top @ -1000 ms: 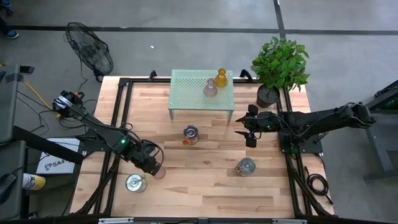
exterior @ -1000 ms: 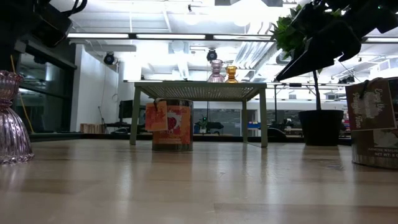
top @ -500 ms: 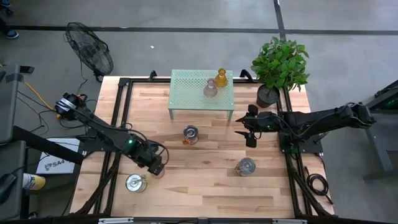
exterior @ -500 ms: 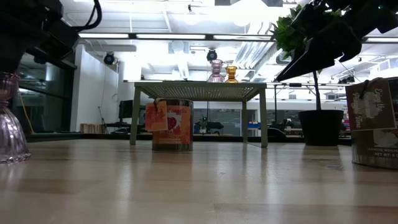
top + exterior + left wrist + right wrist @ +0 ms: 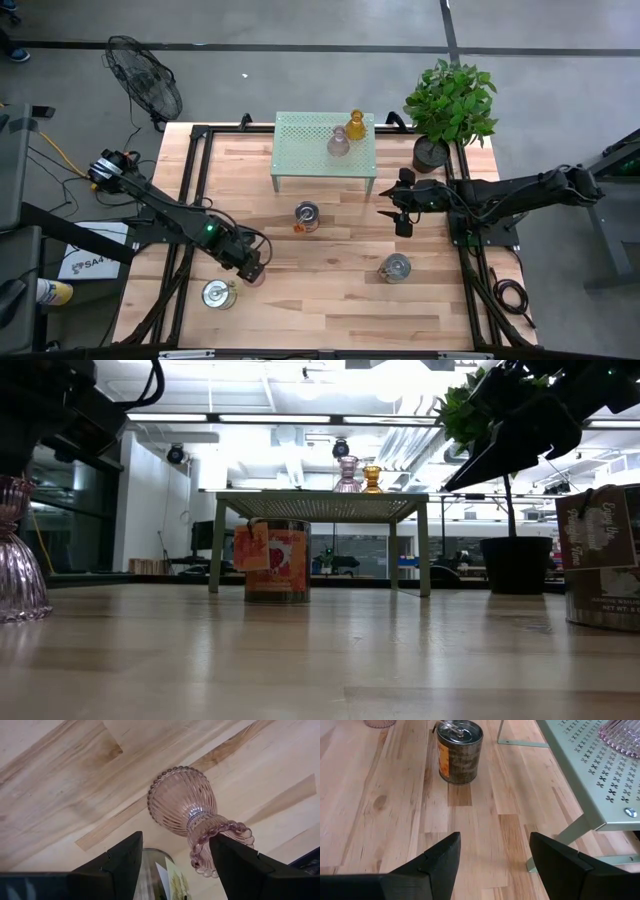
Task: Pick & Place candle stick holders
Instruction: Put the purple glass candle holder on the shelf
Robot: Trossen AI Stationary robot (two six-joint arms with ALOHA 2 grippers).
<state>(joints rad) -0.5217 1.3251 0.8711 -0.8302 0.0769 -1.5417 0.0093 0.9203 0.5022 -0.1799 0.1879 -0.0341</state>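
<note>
A pink ribbed glass holder point(image 5: 182, 805) stands upright on its wide base at the table's near left; it also shows in the low view point(image 5: 20, 555). My left gripper point(image 5: 250, 268) is open above it, one finger over its beaded top rim point(image 5: 220, 845), the other off to one side. A second pink holder point(image 5: 338, 142) and an amber holder point(image 5: 355, 125) stand on the mint-green stand point(image 5: 300, 150). Tin cans stand at the middle point(image 5: 307, 213), near right point(image 5: 396, 267) and near left point(image 5: 219, 294). My right gripper point(image 5: 393, 210) is open and empty, raised right of the middle. My left gripper comes at the pink holder from above, its fingers pointing down, one of them over the beaded top rim point(image 5: 235, 827). The rim lies close to one finger point(image 5: 250, 870); I cannot tell whether they touch. The holder stands on the table.
A potted green plant point(image 5: 448, 105) stands at the far right corner. The stand's legs point(image 5: 570, 837) are close to my right gripper. Bare wood lies along the near edge between the tin cans.
My left gripper has gone a little down, over the pink holder, which it now covers in the high view. Most of the move came in the first half second.
</note>
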